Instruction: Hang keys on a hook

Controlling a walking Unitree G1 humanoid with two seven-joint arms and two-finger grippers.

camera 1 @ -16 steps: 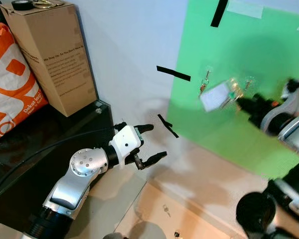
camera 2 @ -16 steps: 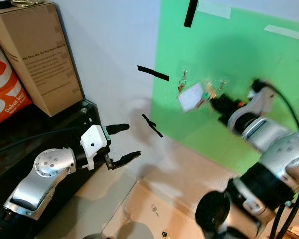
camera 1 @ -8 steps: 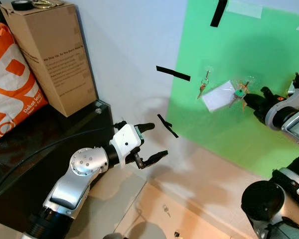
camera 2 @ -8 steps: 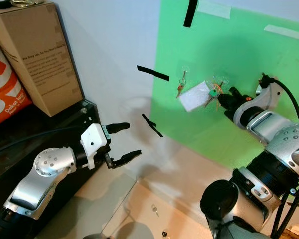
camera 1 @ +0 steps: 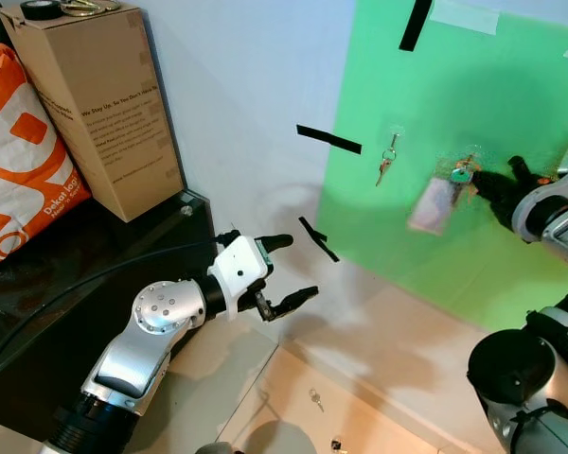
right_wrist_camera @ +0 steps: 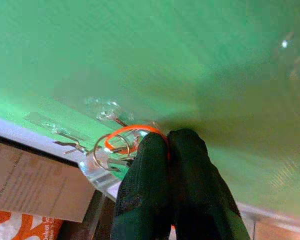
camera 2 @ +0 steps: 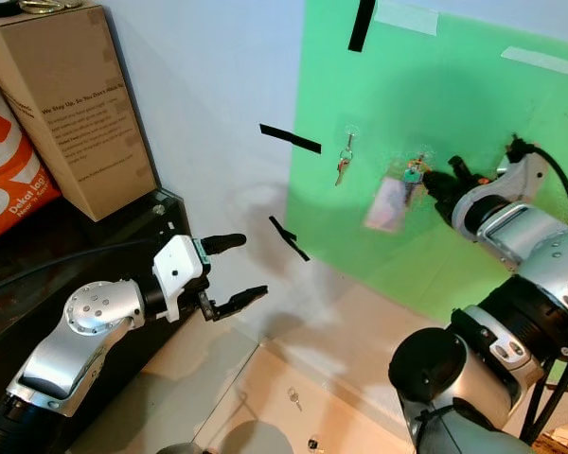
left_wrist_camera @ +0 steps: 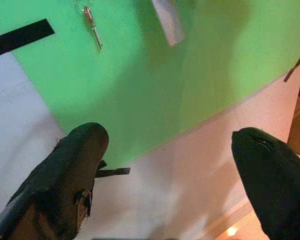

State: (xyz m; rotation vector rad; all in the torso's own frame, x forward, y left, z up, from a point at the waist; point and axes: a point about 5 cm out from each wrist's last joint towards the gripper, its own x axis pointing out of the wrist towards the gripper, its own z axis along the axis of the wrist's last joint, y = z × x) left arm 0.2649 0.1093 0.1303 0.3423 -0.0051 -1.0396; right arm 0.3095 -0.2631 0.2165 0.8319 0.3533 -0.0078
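Observation:
A bunch of keys (camera 1: pixel 459 174) with a green key head, an orange ring (right_wrist_camera: pixel 121 134) and a pale tag (camera 1: pixel 432 204) hangs against the green board (camera 1: pixel 473 85). My right gripper (camera 1: pixel 485 184) is shut on the bunch's ring, fingertips (right_wrist_camera: pixel 155 145) close to the board. A clear stick-on hook (right_wrist_camera: pixel 108 114) sits just beyond the ring. Another single key (camera 1: pixel 387 161) hangs on a hook to the left. My left gripper (camera 1: pixel 298 267) is held open and holds nothing, low in front of the white wall.
A cardboard box (camera 1: pixel 99 104) and an orange bag (camera 1: pixel 19 161) stand on a black cabinet (camera 1: pixel 85 284) at the left. Black tape strips (camera 1: pixel 329 139) mark the wall. A loose key (camera 1: pixel 315 399) lies on the floor below.
The tag has swung down from sticking out sideways to hanging below the keys. My right gripper has shifted right along the board. The left arm has stayed put.

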